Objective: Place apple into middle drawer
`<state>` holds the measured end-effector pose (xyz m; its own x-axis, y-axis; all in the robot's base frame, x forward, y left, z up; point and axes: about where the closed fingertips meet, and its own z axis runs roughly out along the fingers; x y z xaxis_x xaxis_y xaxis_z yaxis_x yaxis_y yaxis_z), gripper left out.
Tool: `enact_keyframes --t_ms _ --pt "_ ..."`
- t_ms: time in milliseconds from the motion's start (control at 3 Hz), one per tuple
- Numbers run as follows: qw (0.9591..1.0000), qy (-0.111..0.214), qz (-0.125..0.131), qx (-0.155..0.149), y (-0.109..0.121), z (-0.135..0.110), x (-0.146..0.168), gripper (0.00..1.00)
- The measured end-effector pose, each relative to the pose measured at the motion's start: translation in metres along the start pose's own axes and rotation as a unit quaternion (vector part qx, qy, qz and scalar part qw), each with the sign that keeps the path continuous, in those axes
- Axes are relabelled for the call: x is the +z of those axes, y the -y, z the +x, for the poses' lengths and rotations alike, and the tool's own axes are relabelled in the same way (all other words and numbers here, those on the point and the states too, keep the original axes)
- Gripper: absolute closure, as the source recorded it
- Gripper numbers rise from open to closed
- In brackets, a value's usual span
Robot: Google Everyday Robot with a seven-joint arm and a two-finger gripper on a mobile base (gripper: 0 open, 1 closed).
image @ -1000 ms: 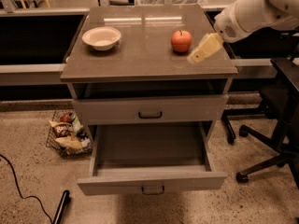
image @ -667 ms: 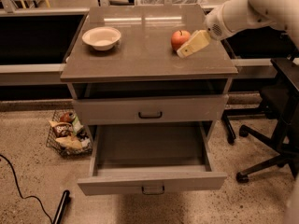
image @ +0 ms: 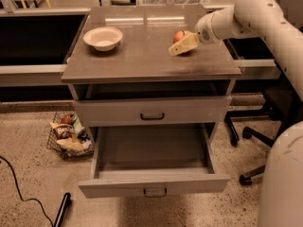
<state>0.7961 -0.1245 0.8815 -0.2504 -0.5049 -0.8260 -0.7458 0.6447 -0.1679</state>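
Observation:
The red-orange apple (image: 179,35) sits on the cabinet top (image: 142,56) at the right rear. My gripper (image: 182,46), with pale yellow fingers, comes in from the right on the white arm and is right in front of the apple, covering its lower part. The middle drawer (image: 154,160) is pulled wide open below, its plain box interior showing and a small greyish handle (image: 155,192) at front centre. The upper drawer front with the black handle (image: 152,116) is shut.
A white bowl (image: 103,37) stands on the cabinet top at the left rear. A wire basket (image: 66,135) of packets sits on the floor left of the cabinet. A black cable (image: 28,200) runs across the floor at lower left. An office chair base (image: 251,136) stands to the right.
My gripper and arm have moved left and toward the apple, from beside it on the right to directly against its front.

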Motion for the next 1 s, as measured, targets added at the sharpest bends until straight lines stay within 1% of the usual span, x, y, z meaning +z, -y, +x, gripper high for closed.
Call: enact_keyframes --t_ms 333,667,1000 --pt "0.9998 0.007 0.002 0.020 0.010 0.010 0.022 0.00" --pt "0.9993 0.003 0.014 0.034 0.020 0.023 0.037 0.19" --pt "0.9990 0.004 0.023 0.039 0.027 0.031 0.045 0.42"
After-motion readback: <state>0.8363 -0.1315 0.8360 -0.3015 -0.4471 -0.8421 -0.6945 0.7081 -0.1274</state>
